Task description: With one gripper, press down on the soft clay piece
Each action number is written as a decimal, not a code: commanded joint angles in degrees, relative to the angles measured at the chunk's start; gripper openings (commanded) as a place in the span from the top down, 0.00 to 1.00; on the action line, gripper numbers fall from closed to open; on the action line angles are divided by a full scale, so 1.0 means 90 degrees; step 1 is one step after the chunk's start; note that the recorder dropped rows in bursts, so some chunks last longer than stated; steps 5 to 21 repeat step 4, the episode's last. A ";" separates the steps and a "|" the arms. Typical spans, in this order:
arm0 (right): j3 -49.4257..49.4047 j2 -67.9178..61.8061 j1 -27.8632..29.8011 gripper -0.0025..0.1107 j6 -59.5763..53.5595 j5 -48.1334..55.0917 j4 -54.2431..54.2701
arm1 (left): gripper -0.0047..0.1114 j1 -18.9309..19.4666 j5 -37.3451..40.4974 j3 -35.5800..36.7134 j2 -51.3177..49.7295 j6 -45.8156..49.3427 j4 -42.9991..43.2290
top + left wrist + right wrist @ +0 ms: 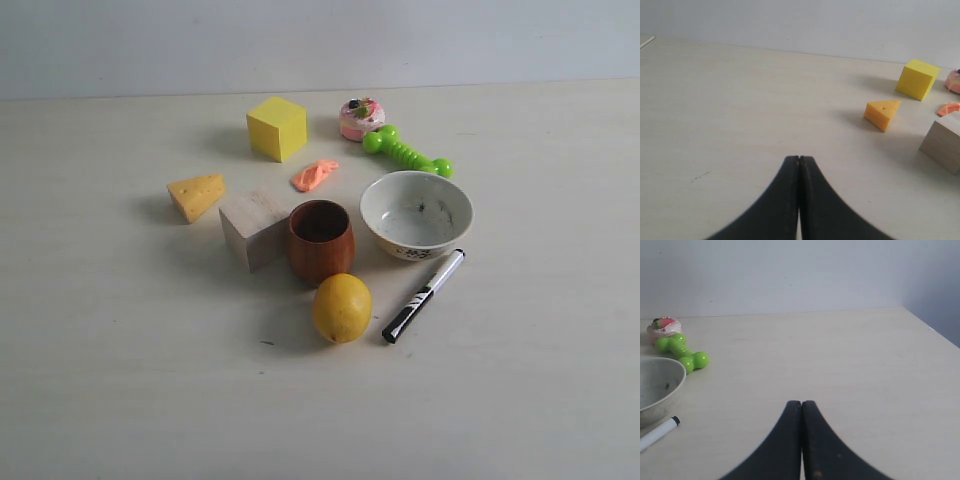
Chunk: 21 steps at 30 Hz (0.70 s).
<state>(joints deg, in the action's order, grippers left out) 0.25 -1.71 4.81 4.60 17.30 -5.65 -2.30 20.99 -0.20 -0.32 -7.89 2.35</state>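
The soft clay piece [315,175], a small salmon-orange lump, lies on the table between the yellow cube [277,128] and the white bowl [416,214]. In the left wrist view only its edge [948,108] shows, far from my left gripper [799,159], which is shut with nothing in it. My right gripper [801,403] is likewise shut and empty over bare table; the clay does not appear in its view. Neither gripper appears in the exterior view.
Around the clay stand a cheese wedge [197,195], a wooden block [254,229], a brown cup [321,240], a lemon [342,307], a black-and-white marker [424,295], a green dumbbell toy [406,152] and a pink cupcake toy [360,118].
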 commanded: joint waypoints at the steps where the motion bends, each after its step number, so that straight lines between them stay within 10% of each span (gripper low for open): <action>1: -0.0028 0.0041 0.0034 0.98 -0.0006 -0.0075 -0.0040 | 0.96 -0.0048 -0.0038 0.0022 0.0036 0.0038 -0.0037; 21: -0.0028 0.0041 0.0034 0.98 -0.0006 -0.0075 -0.0040 | 0.96 -0.0048 -0.0038 0.0022 0.0036 0.0038 -0.0037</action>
